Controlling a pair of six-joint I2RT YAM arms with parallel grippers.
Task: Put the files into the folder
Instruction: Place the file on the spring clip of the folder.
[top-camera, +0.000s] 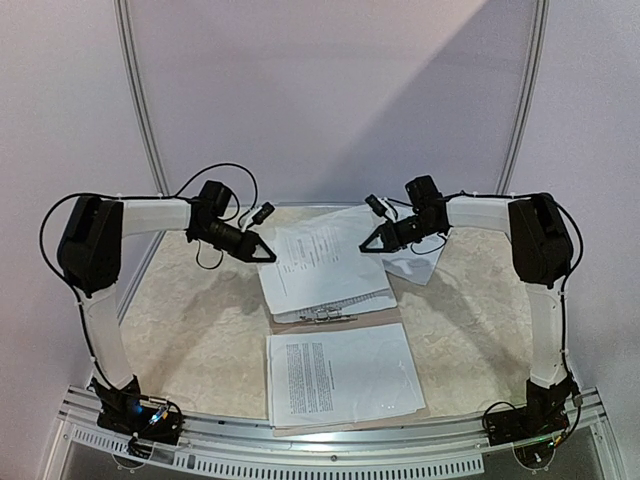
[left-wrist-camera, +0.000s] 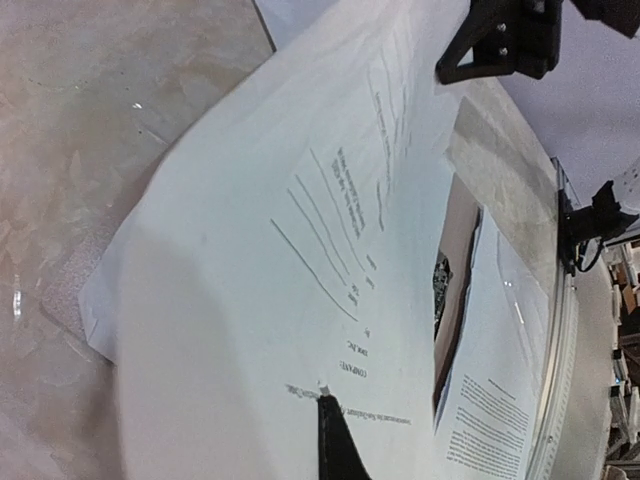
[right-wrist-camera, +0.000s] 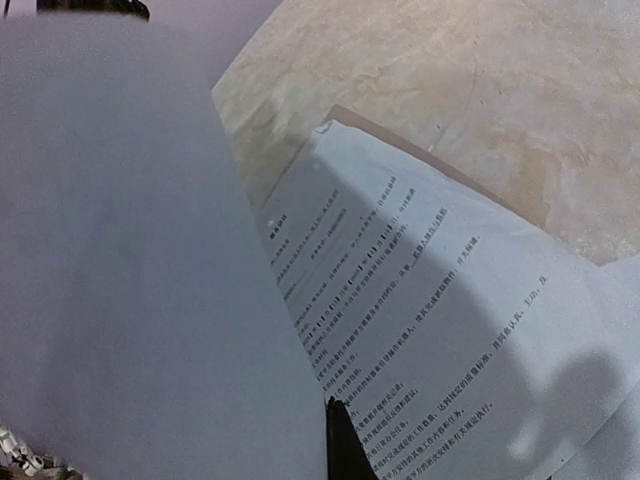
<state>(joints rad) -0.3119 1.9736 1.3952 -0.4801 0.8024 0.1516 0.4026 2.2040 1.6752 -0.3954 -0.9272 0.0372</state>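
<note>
The tan folder (top-camera: 385, 318) lies open on the table's middle, its silver clip (top-camera: 322, 317) at the fold. A printed sheet (top-camera: 340, 375) covers its near half. A stack of white printed files (top-camera: 320, 265) rests over the far half, lifted at both sides. My left gripper (top-camera: 270, 256) is shut on the files' left edge, and its dark fingertip (left-wrist-camera: 335, 440) presses on the top sheet (left-wrist-camera: 260, 300). My right gripper (top-camera: 364, 247) is shut on the right edge. In its wrist view a raised sheet (right-wrist-camera: 120, 250) fills the left beside the fingertip (right-wrist-camera: 342, 445), with printed pages (right-wrist-camera: 430, 330) below.
Another white sheet (top-camera: 420, 265) lies on the marble-patterned table (top-camera: 200, 330) under the right arm. A metal rail (top-camera: 330, 440) runs along the near edge. A tan strip of the folder (right-wrist-camera: 450, 170) shows beyond the pages in the right wrist view.
</note>
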